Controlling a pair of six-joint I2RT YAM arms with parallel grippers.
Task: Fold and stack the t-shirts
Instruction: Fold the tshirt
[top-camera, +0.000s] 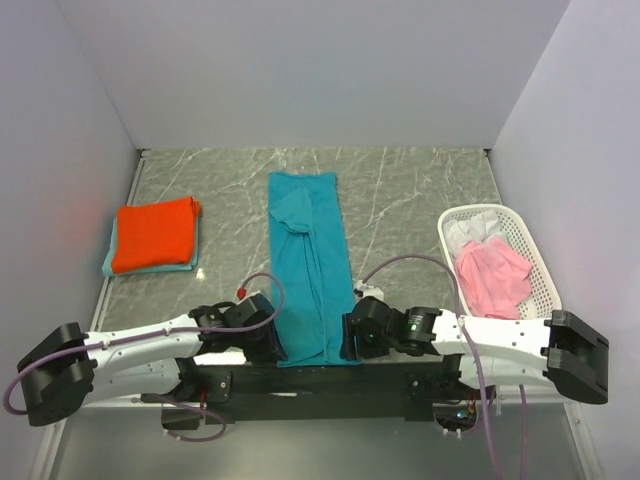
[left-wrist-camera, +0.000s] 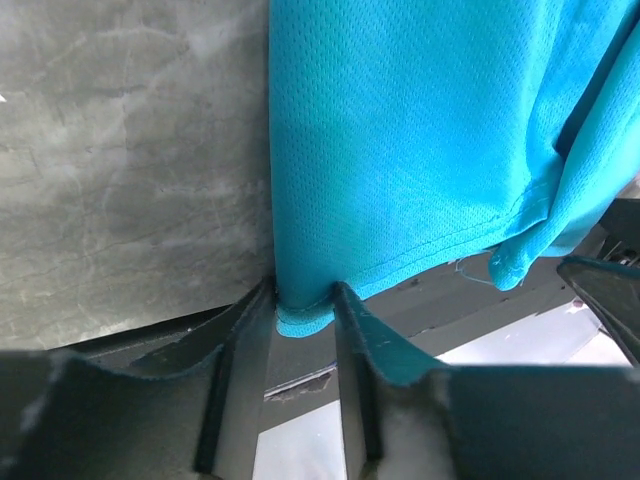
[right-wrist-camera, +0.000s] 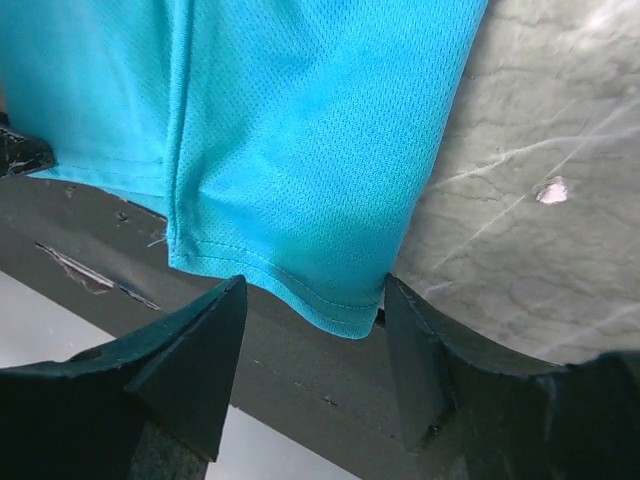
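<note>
A teal-blue t-shirt (top-camera: 308, 260) lies folded into a long strip down the middle of the table, and its near end hangs over the table's front edge. My left gripper (top-camera: 272, 345) is at the strip's near left corner. In the left wrist view the gripper (left-wrist-camera: 303, 292) is closing on the bunched corner of the shirt (left-wrist-camera: 400, 150) between its fingertips. My right gripper (top-camera: 350, 340) is at the near right corner. In the right wrist view the gripper (right-wrist-camera: 315, 285) stands open, with the hem corner of the shirt (right-wrist-camera: 300, 130) between its spread tips. An orange-red t-shirt (top-camera: 153, 232) lies folded at the left.
The orange-red shirt rests on a folded light teal one (top-camera: 108, 262). At the right, a white mesh basket (top-camera: 535, 262) holds a pink shirt (top-camera: 492, 278) and a white one (top-camera: 470, 230). Grey walls close in the table on three sides.
</note>
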